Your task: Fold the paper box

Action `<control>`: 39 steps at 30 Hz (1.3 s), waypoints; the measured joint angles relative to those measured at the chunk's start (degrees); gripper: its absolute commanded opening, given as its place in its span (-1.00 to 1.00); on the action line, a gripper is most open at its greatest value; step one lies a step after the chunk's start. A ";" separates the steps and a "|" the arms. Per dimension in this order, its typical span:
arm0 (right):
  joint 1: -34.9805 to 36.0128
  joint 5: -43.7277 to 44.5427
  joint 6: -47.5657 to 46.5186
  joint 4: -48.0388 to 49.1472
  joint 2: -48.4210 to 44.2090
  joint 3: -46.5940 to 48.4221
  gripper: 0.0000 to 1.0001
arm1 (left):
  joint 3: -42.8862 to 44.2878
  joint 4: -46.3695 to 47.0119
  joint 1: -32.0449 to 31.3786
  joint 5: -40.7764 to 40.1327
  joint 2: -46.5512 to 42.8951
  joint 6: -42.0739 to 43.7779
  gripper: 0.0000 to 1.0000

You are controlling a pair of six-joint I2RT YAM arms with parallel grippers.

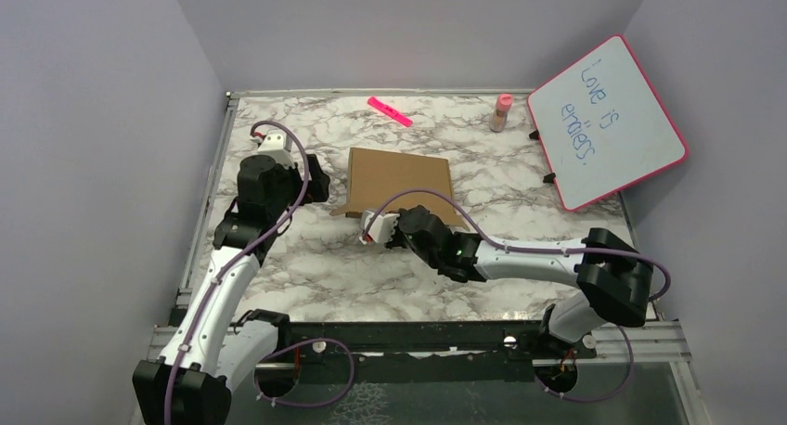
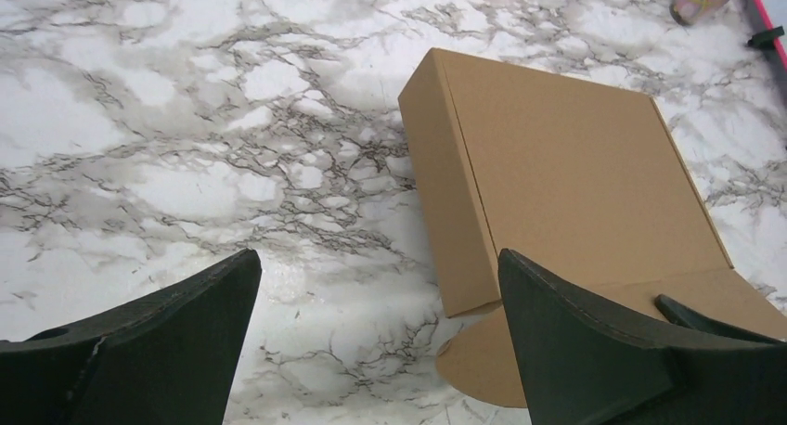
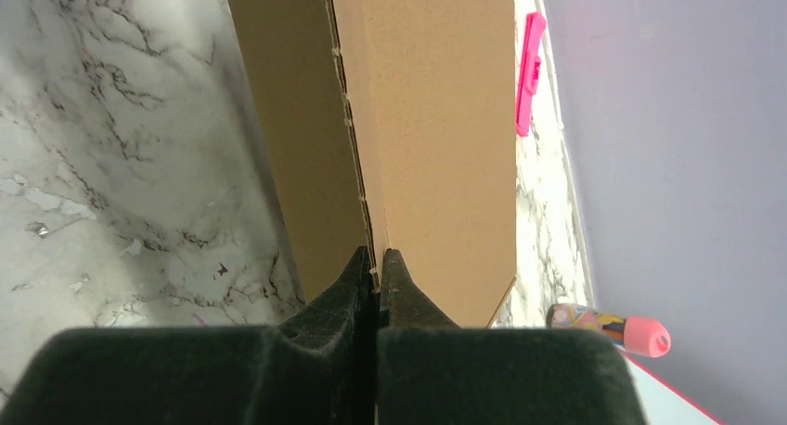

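Note:
The paper box (image 1: 401, 174) is a shallow brown cardboard mailer lying on the marble table (image 1: 306, 267), its lid down and a rounded flap (image 2: 487, 365) poking out at its near left corner. My right gripper (image 1: 371, 228) is at the box's near edge. In the right wrist view its fingers (image 3: 357, 281) are pressed together on the cardboard edge of the box (image 3: 436, 119). My left gripper (image 1: 314, 179) hovers just left of the box, wide open (image 2: 379, 258) with only marble between its fingers and the box (image 2: 566, 165) ahead to the right.
A pink-framed whiteboard (image 1: 608, 123) leans at the back right. A pink-capped bottle (image 1: 501, 112) stands beside it and a pink marker (image 1: 390, 111) lies near the back wall. Purple walls close in the table on three sides.

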 measured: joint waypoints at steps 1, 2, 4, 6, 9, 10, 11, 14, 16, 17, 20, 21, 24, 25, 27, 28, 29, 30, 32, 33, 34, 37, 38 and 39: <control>0.00 -0.39 0.48 -0.90 -0.26 0.48 -0.98 | 0.28 0.00 0.00 -0.59 -0.55 -0.24 0.95; 0.00 -0.81 0.96 -1.90 -0.48 0.98 -0.98 | 0.31 0.00 0.00 -1.18 -1.07 -0.55 0.92; 0.00 -1.66 1.90 -4.04 -0.83 2.05 -0.98 | 0.28 -0.44 0.00 -2.58 -2.08 -1.49 0.79; -0.02 -2.54 2.86 -6.36 -0.85 3.48 -0.98 | 0.11 -0.68 0.00 -4.22 -3.15 -2.78 0.56; -0.13 -3.65 4.11 -9.42 -0.85 5.88 -0.98 | -1.66 -0.59 0.00 -6.86 -5.55 -5.27 0.46; -0.15 -3.91 4.44 -10.03 -0.85 6.49 -0.98 | -2.64 -0.52 0.00 -8.46 -6.43 -7.19 0.44; -0.17 -4.07 4.79 -10.58 -0.85 7.02 -0.98 | -4.31 -0.72 0.00 -8.98 -7.78 -7.78 0.41; -0.52 -5.05 5.73 -12.52 -0.85 8.22 -0.98 | -9.14 -0.52 0.00 -10.29 -10.86 -12.46 0.36; -0.59 -5.66 6.10 -13.75 -0.85 8.85 -0.98 | -12.98 -0.61 0.00 -10.67 -13.22 -15.89 0.33; -0.81 -5.99 6.32 -14.14 -0.90 9.03 -0.98 | -14.62 -0.59 0.00 -10.71 -14.03 -17.62 0.33; -1.18 -6.88 6.86 -15.72 -1.07 9.86 -0.98 | -19.74 -0.28 0.00 -10.69 -15.85 -22.47 0.33; -1.29 -7.08 6.99 -16.09 -1.18 10.05 -0.98 | -20.52 -0.17 0.00 -10.64 -15.98 -23.26 0.33; -1.68 -7.56 7.61 -16.81 -1.51 10.80 -0.98 | -24.72 1.99 0.00 -9.94 -15.56 -26.71 0.33; -1.68 -7.69 7.76 -16.85 -1.62 10.91 -0.98 | -25.83 2.73 0.00 -9.42 -15.21 -27.52 0.33; -1.95 -8.07 8.20 -17.25 -1.77 11.39 -0.98 | -28.68 5.53 -0.15 -8.11 -13.68 -29.70 0.33; -2.05 -8.28 8.48 -17.55 -1.81 11.67 -0.98 | -30.23 7.28 -0.44 -7.41 -12.57 -30.99 0.33; -2.10 -8.48 8.81 -17.86 -1.86 11.98 -0.98 | -31.34 8.61 -0.87 -6.80 -11.65 -31.95 0.34; -2.12 -8.83 9.05 -18.18 -1.92 12.28 -0.98 | -32.52 10.47 -1.51 -6.21 -10.58 -33.14 0.35; -2.10 -9.64 9.64 -19.08 -2.08 12.98 -0.98 | -34.18 14.10 -4.17 -5.68 -7.80 -34.73 0.38; -2.10 -9.99 9.99 -19.67 -2.14 13.49 -0.98 | -34.47 15.76 -5.68 -5.81 -6.73 -35.52 0.40; -2.12 -10.38 10.36 -20.20 -2.14 14.01 -0.98 | -34.67 17.84 -7.19 -6.05 -5.88 -36.15 0.41; -2.12 -11.74 11.58 -21.94 -2.14 15.98 -0.98 | -35.67 24.96 -11.32 -7.48 -3.91 -38.51 0.43; -2.12 -12.24 12.07 -22.67 -2.16 16.76 -0.98 | -36.39 27.96 -12.41 -8.22 -3.39 -39.74 0.44; -2.12 -12.74 12.52 -23.32 -2.19 17.51 -0.98 | -36.83 29.49 -12.94 -8.72 -3.13 -40.39 0.45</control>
